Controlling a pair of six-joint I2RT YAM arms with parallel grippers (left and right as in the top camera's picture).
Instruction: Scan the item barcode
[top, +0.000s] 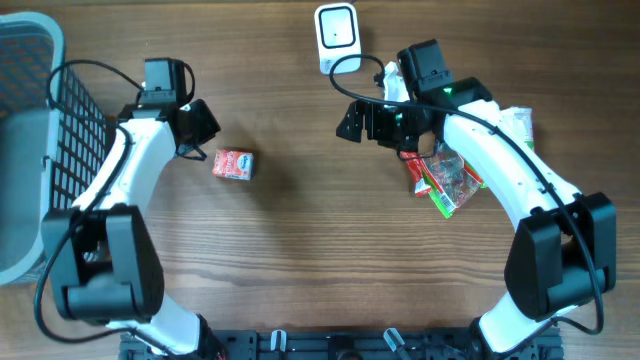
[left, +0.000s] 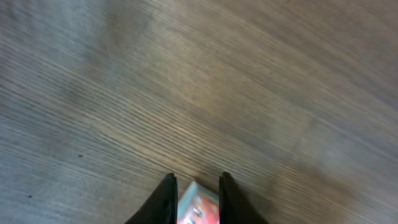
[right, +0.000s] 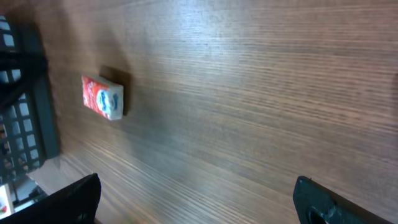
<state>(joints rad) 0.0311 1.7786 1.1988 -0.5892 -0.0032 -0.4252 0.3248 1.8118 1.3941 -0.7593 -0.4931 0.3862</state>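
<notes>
On the left of the bench (top: 300, 260), the small red packet (top: 233, 164) lies free, well apart from the white scanner (top: 336, 32) at the far edge. We judge our left tool (top: 203, 143), nearly clenched on nothing, must yet grasp it and carry it there; our right tool (top: 352, 122) hangs released.

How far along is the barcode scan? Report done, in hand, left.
Done: nothing visibly; the red box lies on the table, away from the white scanner. In hand: left tool is at the box, grip not evident; right tool open, empty. Left: grasp, present barcode to scanner.
</notes>
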